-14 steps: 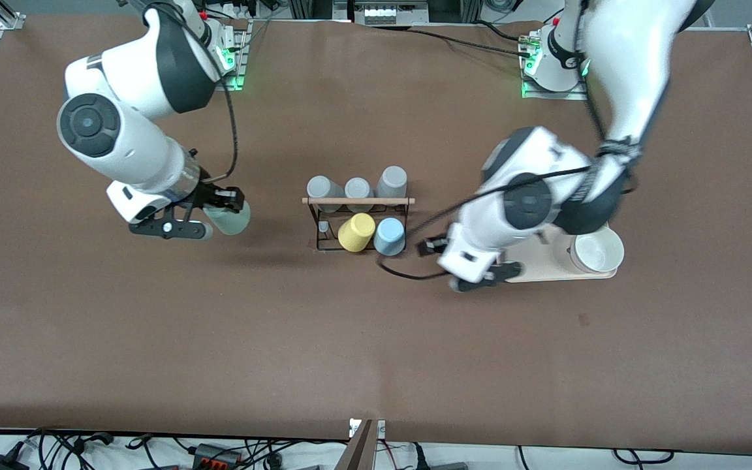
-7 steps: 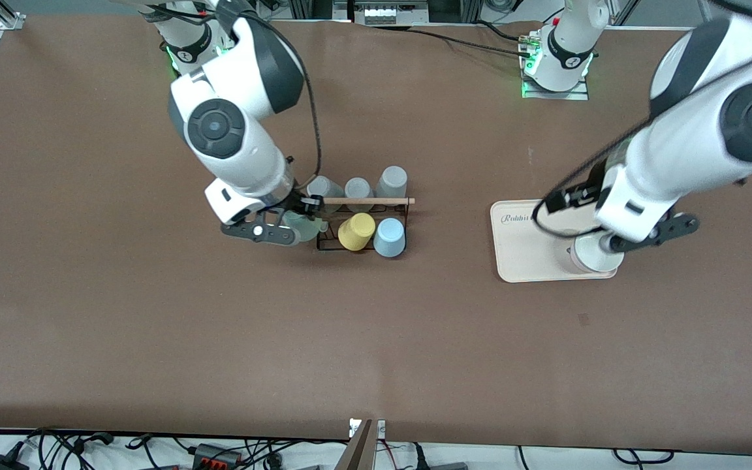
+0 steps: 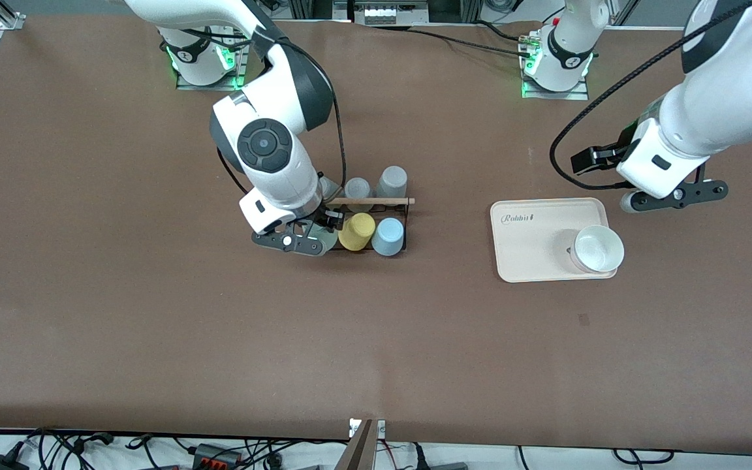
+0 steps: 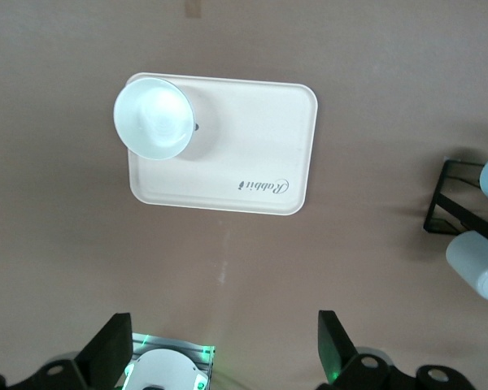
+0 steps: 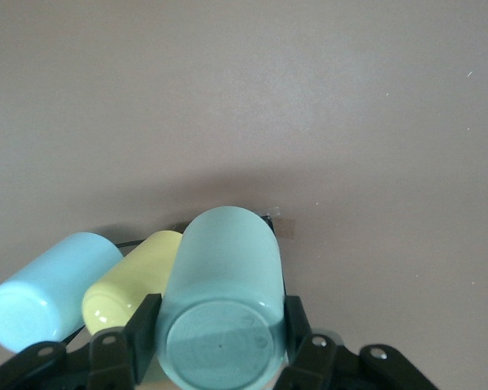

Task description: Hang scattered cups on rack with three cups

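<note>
Mint-green cup (image 5: 220, 301) sits clamped between the right gripper's (image 3: 297, 240) fingers, over the rack's (image 3: 397, 203) end toward the right arm, beside the yellow cup (image 3: 356, 232) and the light blue cup (image 3: 389, 236) on the rack. The left gripper (image 3: 673, 196) hangs empty, fingers apart, above the table beside the beige tray (image 3: 526, 251).

On the rack (image 3: 394, 203): one yellow cup (image 3: 356, 232), one blue cup (image 3: 389, 236), three grey cups (image 3: 376, 185) in view. One mint cup (image 5: 220, 309) beside the yellow. One tray (image 3: 532, 254) toward the left arm's end, bearing one bowl (image 3: 598, 249).
</note>
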Motion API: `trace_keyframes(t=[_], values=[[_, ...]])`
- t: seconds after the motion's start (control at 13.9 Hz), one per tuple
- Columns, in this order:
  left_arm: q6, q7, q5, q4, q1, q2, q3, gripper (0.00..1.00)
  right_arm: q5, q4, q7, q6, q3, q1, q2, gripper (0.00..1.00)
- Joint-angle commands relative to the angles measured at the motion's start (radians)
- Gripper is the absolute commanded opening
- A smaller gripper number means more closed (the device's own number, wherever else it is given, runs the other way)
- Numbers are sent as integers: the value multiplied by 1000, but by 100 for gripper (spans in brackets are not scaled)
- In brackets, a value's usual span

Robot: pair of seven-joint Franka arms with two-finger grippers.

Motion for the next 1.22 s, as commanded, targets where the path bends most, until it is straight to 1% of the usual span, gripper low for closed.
trace_keyframes(t=[0.0,0.14,0.22,0.29,0.36,0.5,0.58,0.65,0.72,0.79,0.86,1.01,1.15], values=[[83,73,-44,-199,57,-159,-6,100,-12,22,20,-3,-9,26,29,27],[176,78,-70,-330,55,-254,-6,100,-11,22,16,-1,-9,31,53,28],[193,115,-123,-345,58,-262,-2,100,-11,22,14,-3,-9,34,66,28],[201,185,-134,-330,58,-256,3,100,-11,18,14,-3,-11,40,73,28],[201,216,-136,-304,60,-238,6,100,-14,12,14,-3,-11,46,80,29],[189,218,-131,-216,71,-177,9,100,-14,-10,12,-4,-11,46,81,32],[155,216,-131,-168,72,-139,9,100,-14,-13,12,-4,-11,46,81,34],[112,215,-128,-113,75,-102,9,100,-14,-13,12,-4,-11,46,81,42],[75,215,-119,-56,74,-67,9,100,-14,-13,12,-4,-11,45,81,56],[64,210,-76,-34,75,-56,9,100,-14,-11,11,-4,-11,42,81,79],[72,199,-40,-33,75,-57,9,100,-14,-7,11,-4,-11,37,78,100],[63,158,36,-55,69,-97,-12,100,-11,16,-32,-4,-18,22,70,100],[81,144,33,-123,80,-135,-19,100,-14,83,-151,-15,-21,0,60,100]])
